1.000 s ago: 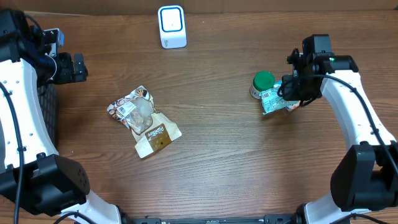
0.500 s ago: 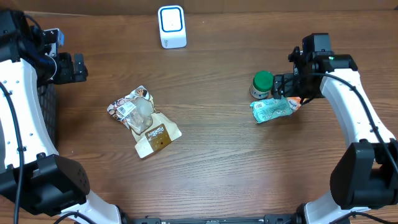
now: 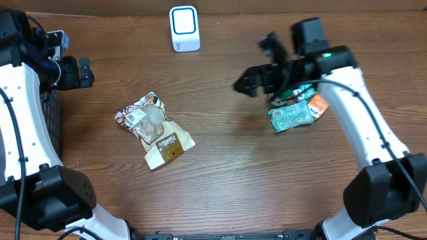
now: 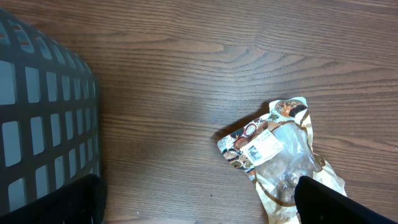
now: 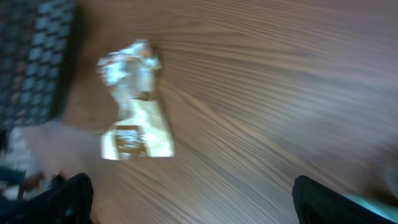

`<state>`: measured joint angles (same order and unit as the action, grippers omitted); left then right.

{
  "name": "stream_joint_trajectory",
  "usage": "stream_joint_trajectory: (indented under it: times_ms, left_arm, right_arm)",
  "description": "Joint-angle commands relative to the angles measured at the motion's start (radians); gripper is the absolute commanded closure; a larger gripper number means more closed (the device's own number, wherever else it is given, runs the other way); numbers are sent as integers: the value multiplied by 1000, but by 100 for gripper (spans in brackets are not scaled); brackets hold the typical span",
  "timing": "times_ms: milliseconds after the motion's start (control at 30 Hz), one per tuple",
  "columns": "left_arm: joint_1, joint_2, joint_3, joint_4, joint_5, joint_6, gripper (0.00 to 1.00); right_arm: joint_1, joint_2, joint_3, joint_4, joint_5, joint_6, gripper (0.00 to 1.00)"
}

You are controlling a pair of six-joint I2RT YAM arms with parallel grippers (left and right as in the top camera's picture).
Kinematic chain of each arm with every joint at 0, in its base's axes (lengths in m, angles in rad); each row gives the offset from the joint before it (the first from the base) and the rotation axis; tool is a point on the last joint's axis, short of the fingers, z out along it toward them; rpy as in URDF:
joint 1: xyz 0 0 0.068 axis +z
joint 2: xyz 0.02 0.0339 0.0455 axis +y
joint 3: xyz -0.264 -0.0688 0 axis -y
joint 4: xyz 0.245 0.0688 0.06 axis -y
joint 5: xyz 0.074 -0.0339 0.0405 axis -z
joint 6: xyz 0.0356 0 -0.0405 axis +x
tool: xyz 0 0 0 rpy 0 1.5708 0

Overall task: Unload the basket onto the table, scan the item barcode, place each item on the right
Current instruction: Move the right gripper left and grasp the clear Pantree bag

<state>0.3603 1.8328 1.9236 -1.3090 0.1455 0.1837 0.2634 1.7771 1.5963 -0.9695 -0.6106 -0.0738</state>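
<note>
Hanging wide open, right hand (image 3: 257,68) empty, green packet (image 3: 291,118) flat on table (image 3: 233,175)

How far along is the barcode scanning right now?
Done, it seems: the teal foil pouch lies set down, ungripped. In hand: nothing; right gripper and left gripper are open, empty. Left: the brown snack pouch untouched, far from the white scanner.

Worktop (image 3: 233,180): brown wood-grain surface. Basket (image 4: 43,106): dark plastic lattice, standing at the worktop's left edge.
</note>
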Motion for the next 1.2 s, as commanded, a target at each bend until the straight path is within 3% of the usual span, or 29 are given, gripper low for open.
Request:
stream_joint_trajectory:
  times_ms: [0, 67, 200, 400, 700, 967, 1167]
  left_arm:
    - [-1, -2, 1, 2, 1, 12, 0]
    - [-1, -2, 1, 2, 1, 12, 0]
    - [-1, -2, 1, 2, 1, 12, 1]
    - [-1, -2, 1, 2, 1, 12, 1]
    - [-1, -2, 1, 2, 1, 12, 0]
    - [-1, -2, 1, 2, 1, 12, 0]
    - [-1, -2, 1, 2, 1, 12, 0]
  right_arm:
    - [111, 29, -19, 85, -62, 31, 0]
    - [161, 48, -26, 155, -47, 77, 2]
    - [257, 116, -26, 296, 114, 254, 14]
    - [350, 262, -26, 447, 176, 368, 17]
    - [410, 410, -26, 519, 172, 369, 10]
    - [434, 485, -26, 551, 109, 370, 10]
    - [472, 504, -26, 571, 153, 370, 24]
